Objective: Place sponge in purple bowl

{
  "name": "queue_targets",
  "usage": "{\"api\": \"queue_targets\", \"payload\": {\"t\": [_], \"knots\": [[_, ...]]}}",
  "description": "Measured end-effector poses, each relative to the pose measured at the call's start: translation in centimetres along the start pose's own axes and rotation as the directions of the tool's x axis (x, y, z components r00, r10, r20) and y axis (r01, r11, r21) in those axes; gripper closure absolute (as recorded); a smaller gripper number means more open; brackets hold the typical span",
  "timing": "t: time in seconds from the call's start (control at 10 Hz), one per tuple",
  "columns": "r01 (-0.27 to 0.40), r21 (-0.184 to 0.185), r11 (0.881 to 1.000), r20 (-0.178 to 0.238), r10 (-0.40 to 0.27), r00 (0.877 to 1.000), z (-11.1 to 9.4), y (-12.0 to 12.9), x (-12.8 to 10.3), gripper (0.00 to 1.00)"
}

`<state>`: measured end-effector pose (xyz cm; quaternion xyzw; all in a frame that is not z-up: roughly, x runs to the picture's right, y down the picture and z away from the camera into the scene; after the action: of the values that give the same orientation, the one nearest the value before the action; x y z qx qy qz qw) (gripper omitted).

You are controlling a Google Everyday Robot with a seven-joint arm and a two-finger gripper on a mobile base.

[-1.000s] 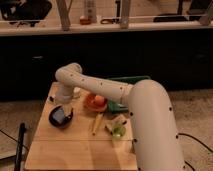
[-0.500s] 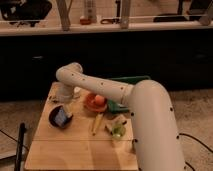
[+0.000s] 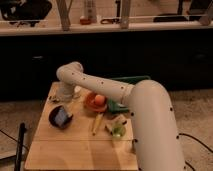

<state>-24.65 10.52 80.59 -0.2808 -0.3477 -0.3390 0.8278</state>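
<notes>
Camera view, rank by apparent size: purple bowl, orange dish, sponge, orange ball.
Largest: purple bowl, orange dish, alike.
Smaller: sponge, then orange ball.
The gripper hangs just behind the bowl.

gripper [image 3: 65, 96] near purple bowl [image 3: 52, 118], orange dish [image 3: 88, 104] beside

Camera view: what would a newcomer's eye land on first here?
The big white arm sweeps from the lower right across the wooden table, ending with the gripper at its far left, just behind the purple bowl. The blue-grey sponge lies in that bowl, and to its right an orange dish holds an orange ball.
</notes>
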Motion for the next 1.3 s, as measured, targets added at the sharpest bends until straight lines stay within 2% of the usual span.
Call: {"api": "queue_targets", "payload": {"t": [1.3], "knots": [[-0.001, -0.008, 1.000, 0.005, 0.001, 1.000, -0.21, -0.18, 0.79, 0.20]]}}
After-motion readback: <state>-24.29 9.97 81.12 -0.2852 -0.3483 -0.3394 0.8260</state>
